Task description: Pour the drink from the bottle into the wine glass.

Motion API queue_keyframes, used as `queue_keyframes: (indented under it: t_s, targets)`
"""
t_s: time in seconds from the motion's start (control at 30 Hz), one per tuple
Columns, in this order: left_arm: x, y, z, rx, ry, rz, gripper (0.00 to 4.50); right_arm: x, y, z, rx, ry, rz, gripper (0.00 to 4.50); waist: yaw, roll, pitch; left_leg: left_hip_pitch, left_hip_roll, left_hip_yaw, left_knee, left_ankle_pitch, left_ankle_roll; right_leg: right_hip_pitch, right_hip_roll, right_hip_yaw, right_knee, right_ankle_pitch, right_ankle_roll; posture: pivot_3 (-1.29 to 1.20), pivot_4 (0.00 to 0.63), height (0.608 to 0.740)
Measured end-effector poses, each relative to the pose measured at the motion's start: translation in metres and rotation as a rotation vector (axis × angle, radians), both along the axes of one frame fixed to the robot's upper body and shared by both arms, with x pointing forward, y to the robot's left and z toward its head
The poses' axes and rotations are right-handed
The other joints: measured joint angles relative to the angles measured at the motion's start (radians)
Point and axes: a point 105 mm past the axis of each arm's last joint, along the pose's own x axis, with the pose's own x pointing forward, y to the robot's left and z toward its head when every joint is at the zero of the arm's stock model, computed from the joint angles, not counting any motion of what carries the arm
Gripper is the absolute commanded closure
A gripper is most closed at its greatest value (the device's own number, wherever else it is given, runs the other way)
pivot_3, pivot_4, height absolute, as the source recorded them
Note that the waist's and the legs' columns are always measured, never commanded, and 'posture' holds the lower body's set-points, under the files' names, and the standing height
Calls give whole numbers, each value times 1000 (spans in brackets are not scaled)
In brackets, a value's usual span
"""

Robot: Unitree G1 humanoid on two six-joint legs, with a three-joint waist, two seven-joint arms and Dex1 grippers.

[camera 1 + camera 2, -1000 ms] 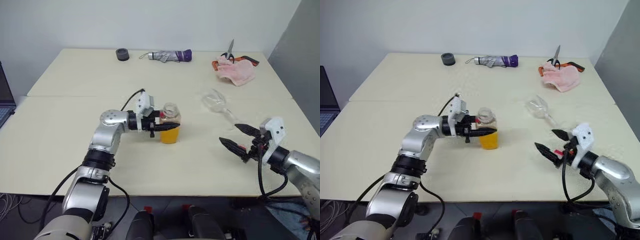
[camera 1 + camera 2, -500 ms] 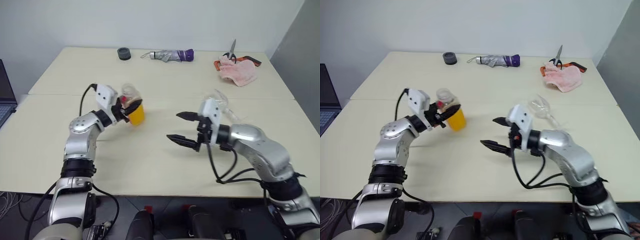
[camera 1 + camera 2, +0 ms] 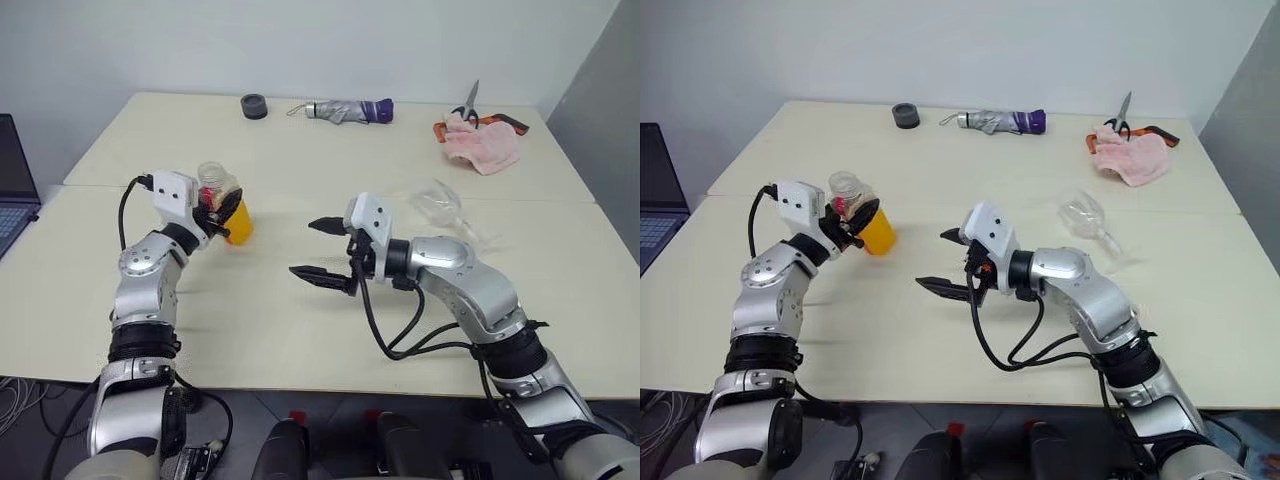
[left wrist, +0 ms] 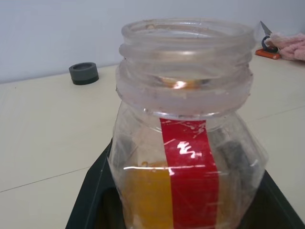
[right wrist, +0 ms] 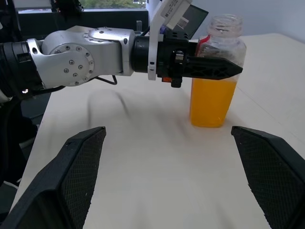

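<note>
At the left of the table my left gripper [image 3: 228,207] is shut on the bottle [image 3: 212,176]. The bottle is clear, has a red label strip, and its neck is open with no cap on it [image 4: 186,52]. The orange drink [image 3: 240,228] fills its lower half. It is held slightly tilted, close over the table. My right gripper [image 3: 303,248] is open and empty in the middle of the table, pointing left toward the bottle [image 5: 217,90] and apart from it. The wine glass [image 3: 437,198] lies on its side behind my right forearm.
Along the far edge lie a black round object [image 3: 254,105], a folded umbrella [image 3: 345,110], and a pink cloth [image 3: 483,145] with scissors [image 3: 465,105]. A laptop [image 3: 15,190] stands off the table's left side. A seam [image 3: 300,192] runs across the tabletop.
My left gripper has carried the bottle from the table's middle to the left. My right gripper, open throughout, has swung from the front right edge to the middle.
</note>
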Motion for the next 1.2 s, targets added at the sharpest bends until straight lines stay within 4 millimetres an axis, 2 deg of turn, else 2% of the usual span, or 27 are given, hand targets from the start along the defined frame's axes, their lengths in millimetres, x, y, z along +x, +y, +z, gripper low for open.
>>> queue_keyframes:
  t_s: [0.37, 0.63, 0.67, 0.83, 0.97, 1.2]
  targets:
    - [11, 6, 0, -45, 10, 80, 2732, 0, 15, 11, 46, -31, -21, 0, -1, 0, 0, 0, 0, 0, 0, 0, 0, 0, 0, 0, 1, 0, 0, 0, 150, 740]
    - [13, 11, -4, -70, 23, 125, 151, 8, 17, 12, 71, -39, -75, 0, -1, 0, 0, 0, 0, 0, 0, 0, 0, 0, 0, 0, 1, 0, 0, 0, 150, 740]
    - [13, 11, -4, -71, 22, 126, 26, 7, 17, 12, 73, -40, -75, 0, -1, 0, 0, 0, 0, 0, 0, 0, 0, 0, 0, 0, 1, 0, 0, 0, 150, 740]
    - [12, 12, -5, -67, 22, 134, 26, 7, 18, 13, 79, -46, -73, 0, -1, 0, 0, 0, 0, 0, 0, 0, 0, 0, 0, 0, 0, 0, 0, 0, 150, 740]
    - [5, 17, -14, -49, 20, 153, 26, 8, 13, 10, 73, -61, -84, 0, -1, 0, 0, 0, 0, 0, 0, 0, 0, 0, 0, 0, 0, 0, 0, 0, 150, 740]
    - [-8, 22, -24, -27, 1, 187, 26, 11, -9, -8, 4, -126, -127, 0, -1, 0, 0, 0, 0, 0, 0, 0, 0, 0, -1, 0, 0, 0, 0, 0, 150, 740]
